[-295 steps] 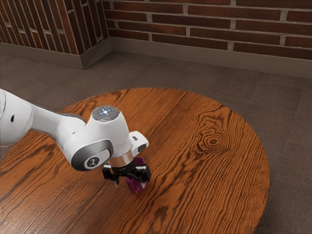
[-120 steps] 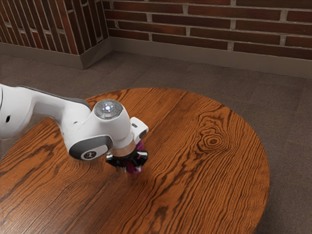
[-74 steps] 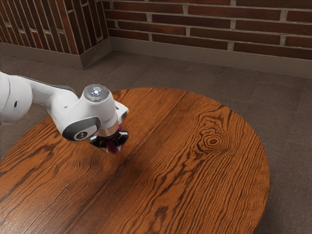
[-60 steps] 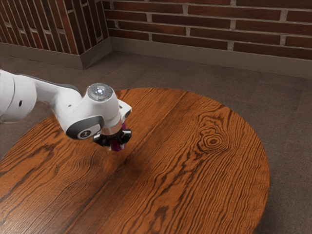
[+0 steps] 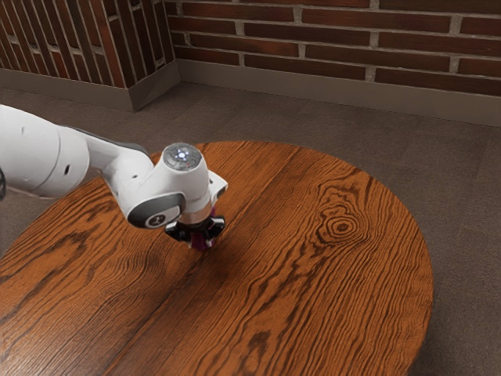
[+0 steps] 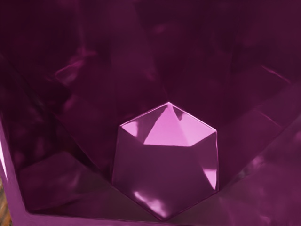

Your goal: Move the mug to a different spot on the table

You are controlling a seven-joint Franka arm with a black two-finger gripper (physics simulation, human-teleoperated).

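A small glossy purple mug [image 5: 206,242] shows just under my black gripper [image 5: 198,236], over the left-middle part of the round wooden table [image 5: 337,282] in the exterior view. The fingers are closed on the mug from two sides, and most of it is hidden by the hand. A dark shadow lies on the wood just right of and below the mug. In the wrist view the mug's purple inside [image 6: 164,179] sits directly under the hand, with faceted walls and a bright angular bottom.
The table's far edge curves close behind the hand in the exterior view. Beyond the table lie brown carpet [image 5: 438,164] and a brick wall [image 5: 329,39]. The table's right half is bare wood grain with a knot [image 5: 342,228].
Over the last second my hand carried the mug from the table's front-middle toward the exterior view's left and back. In the last half second it drifted slightly right.
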